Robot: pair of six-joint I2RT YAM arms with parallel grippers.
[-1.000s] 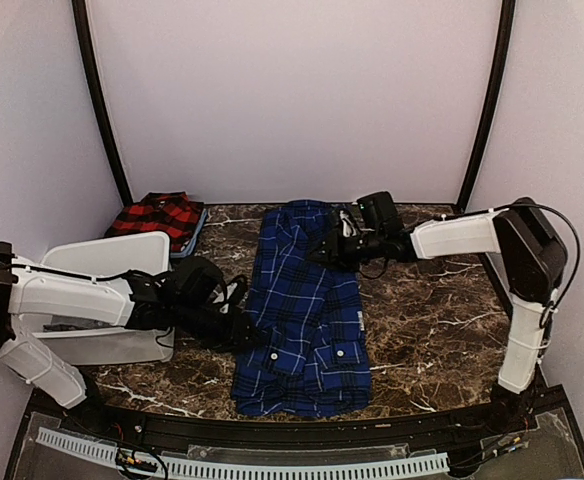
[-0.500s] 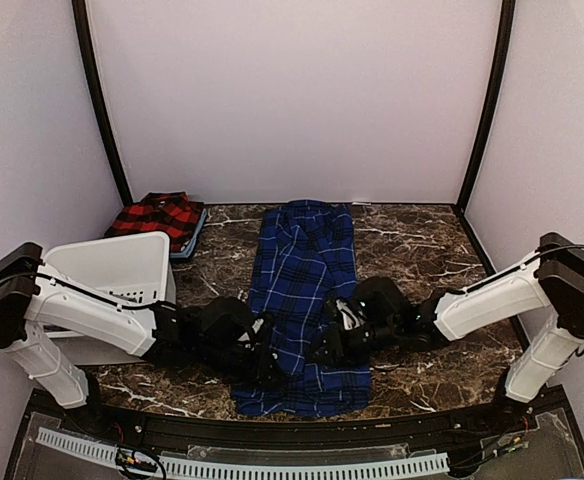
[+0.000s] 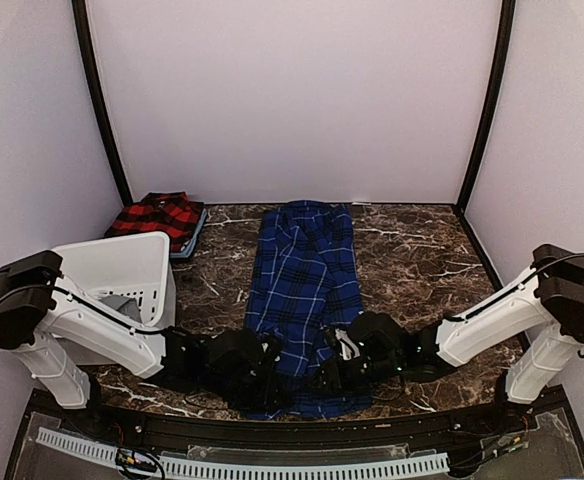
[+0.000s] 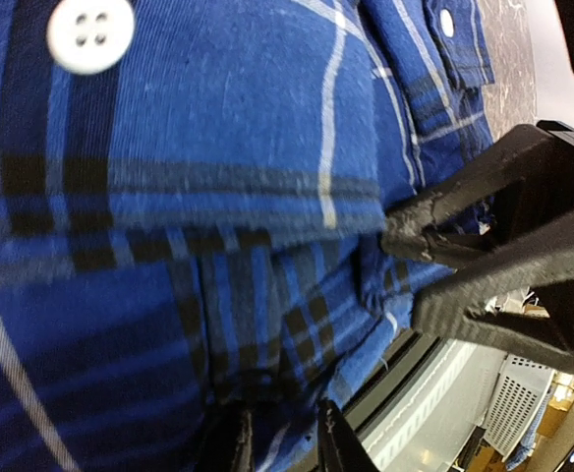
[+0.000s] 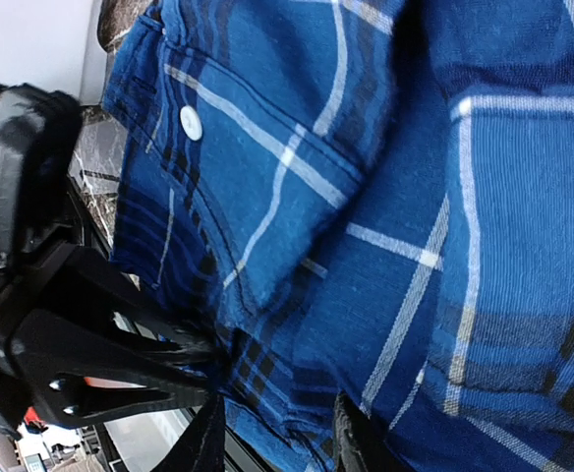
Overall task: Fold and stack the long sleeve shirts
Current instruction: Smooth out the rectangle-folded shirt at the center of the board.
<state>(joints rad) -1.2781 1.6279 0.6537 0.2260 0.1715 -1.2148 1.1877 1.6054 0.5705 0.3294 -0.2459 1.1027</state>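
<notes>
The dark blue plaid shirt (image 3: 304,290) lies lengthwise down the middle of the table, collar at the back and hem at the near edge. My left gripper (image 3: 272,385) is at the hem's left part and my right gripper (image 3: 328,376) is at its right part, facing each other close together. In the left wrist view my fingers (image 4: 233,447) stand part open with blue cloth (image 4: 218,197) below them. The right wrist view shows the same, with the cloth (image 5: 415,197) in front of my open fingers (image 5: 208,442). The fingertips are close to the cloth. The red-and-black shirt (image 3: 157,217) lies folded at the back left.
A white bin (image 3: 112,285) stands at the left, beside my left arm. The table's black front rail (image 3: 292,432) runs just below the hem. The marble table (image 3: 422,260) shows bare to the right of the blue shirt.
Both grippers have come down to the shirt's near hem. The right one swept from the collar to the front, the left slid in from the left. Neither now holds cloth.
</notes>
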